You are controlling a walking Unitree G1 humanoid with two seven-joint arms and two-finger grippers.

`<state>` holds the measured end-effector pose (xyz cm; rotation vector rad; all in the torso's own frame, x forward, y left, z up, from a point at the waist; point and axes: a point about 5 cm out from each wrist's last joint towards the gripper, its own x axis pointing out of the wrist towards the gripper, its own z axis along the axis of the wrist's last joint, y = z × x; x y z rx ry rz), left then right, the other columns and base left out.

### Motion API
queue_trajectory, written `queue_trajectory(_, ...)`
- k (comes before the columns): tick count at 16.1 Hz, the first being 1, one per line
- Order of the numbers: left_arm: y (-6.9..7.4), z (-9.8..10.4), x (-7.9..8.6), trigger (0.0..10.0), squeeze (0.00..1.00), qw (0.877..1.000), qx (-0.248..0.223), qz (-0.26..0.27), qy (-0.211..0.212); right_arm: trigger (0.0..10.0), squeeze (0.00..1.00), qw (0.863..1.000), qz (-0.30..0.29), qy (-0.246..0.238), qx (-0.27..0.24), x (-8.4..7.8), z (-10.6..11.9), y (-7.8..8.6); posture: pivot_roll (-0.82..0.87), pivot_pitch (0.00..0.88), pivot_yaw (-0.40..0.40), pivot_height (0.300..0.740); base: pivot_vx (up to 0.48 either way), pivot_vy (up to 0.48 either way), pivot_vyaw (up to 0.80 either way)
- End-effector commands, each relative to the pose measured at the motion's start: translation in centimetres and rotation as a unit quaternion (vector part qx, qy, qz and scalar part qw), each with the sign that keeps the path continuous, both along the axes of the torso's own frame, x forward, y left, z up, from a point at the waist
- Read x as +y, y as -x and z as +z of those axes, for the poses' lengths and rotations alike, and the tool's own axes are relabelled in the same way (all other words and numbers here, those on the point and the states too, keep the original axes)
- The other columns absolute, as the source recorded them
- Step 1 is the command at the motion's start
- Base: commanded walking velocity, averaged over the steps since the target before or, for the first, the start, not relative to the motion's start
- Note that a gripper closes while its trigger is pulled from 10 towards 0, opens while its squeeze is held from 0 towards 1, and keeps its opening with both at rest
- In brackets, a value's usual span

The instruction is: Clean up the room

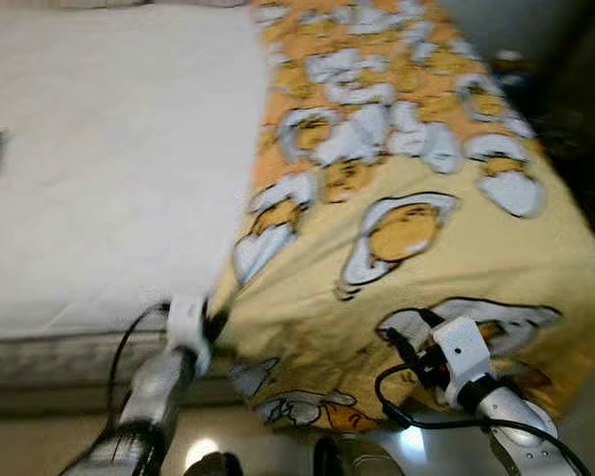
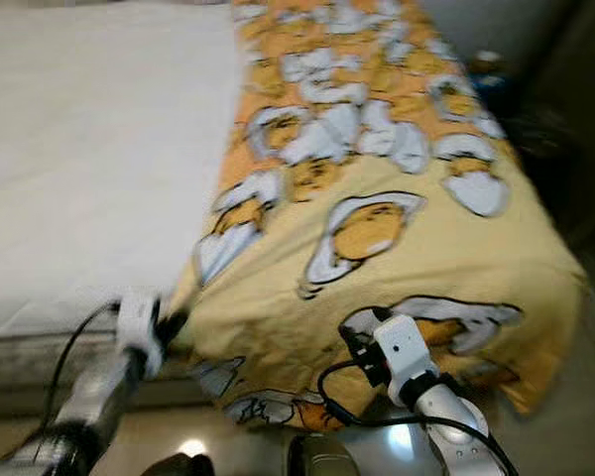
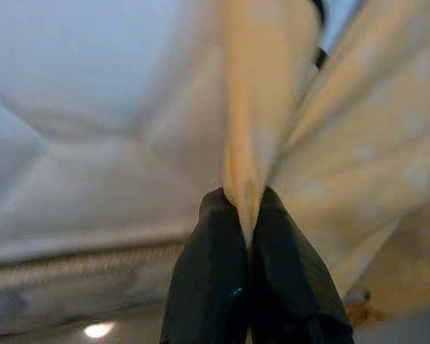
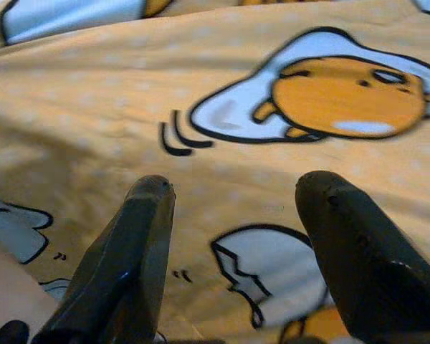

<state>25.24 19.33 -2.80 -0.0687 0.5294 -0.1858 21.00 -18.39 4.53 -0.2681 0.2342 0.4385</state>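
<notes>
Two silver arms reach toward a bed whose bare white quilted mattress (image 1: 109, 169) is half covered by a yellow-orange cotton sheet printed with white-and-orange cartoon egg figures (image 1: 426, 248). That sheet lies over the side of the mattress on the robot's right, its loose edge running down the middle of the mattress and its near end hanging over the foot of the bed toward the glossy pale floor (image 1: 40, 436). At the foot edge of the mattress, right where the sheet's loose border meets the bare white surface, the left gripper (image 3: 247, 215) has its two black fingers pressed together on a narrow fold of the yellow fabric, which rises taut from between them. Further along the foot of the mattress, on the draped part of the sheet, the right gripper (image 4: 233, 193) has its black fingers (image 4: 140, 244) spread wide, just off or barely against the printed cloth with nothing between them. Black cables (image 1: 407, 397) loop beside the right wrist. Beyond the far corner of the mattress on the sheet side, the surroundings are dark and blurred.
</notes>
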Motion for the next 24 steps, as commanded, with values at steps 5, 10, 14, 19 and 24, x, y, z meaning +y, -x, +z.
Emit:
queue_trajectory(5,7.6,-4.2,5.1,0.0,0.0,0.979,0.154,0.029,-0.131,10.0,0.0,1.0,0.003,0.009,0.0,-0.9,0.0,0.3,-0.19,0.052,-0.014,0.74,0.0,0.0,0.0)
queue_trajectory(10,7.8,-3.7,7.9,0.0,0.0,0.939,0.176,-0.002,-0.294,10.0,0.0,1.0,-0.001,0.01,0.0,-0.9,-0.2,0.3,-0.21,0.05,-0.001,0.74,0.0,0.0,0.0)
queue_trajectory(14,6.7,-3.1,8.0,0.0,0.0,0.926,0.159,-0.038,-0.341,10.0,0.0,1.0,-0.016,0.012,0.006,-1.1,-0.5,0.7,-0.21,0.059,0.009,0.74,0.0,0.0,0.0)
queue_trajectory(19,3.5,-2.0,5.4,10.0,1.0,0.956,0.095,-0.015,-0.278,10.0,0.0,1.0,-0.026,0.012,0.007,-1.1,-0.7,0.7,-0.21,0.071,0.014,0.74,0.0,0.0,0.0)
queue_trajectory(24,-1.7,2.0,4.2,10.0,1.0,0.975,-0.034,0.112,-0.188,10.0,0.0,1.0,-0.03,0.006,0.007,-0.8,-0.9,0.2,-0.2,0.07,0.015,0.74,0.0,0.0,0.0)
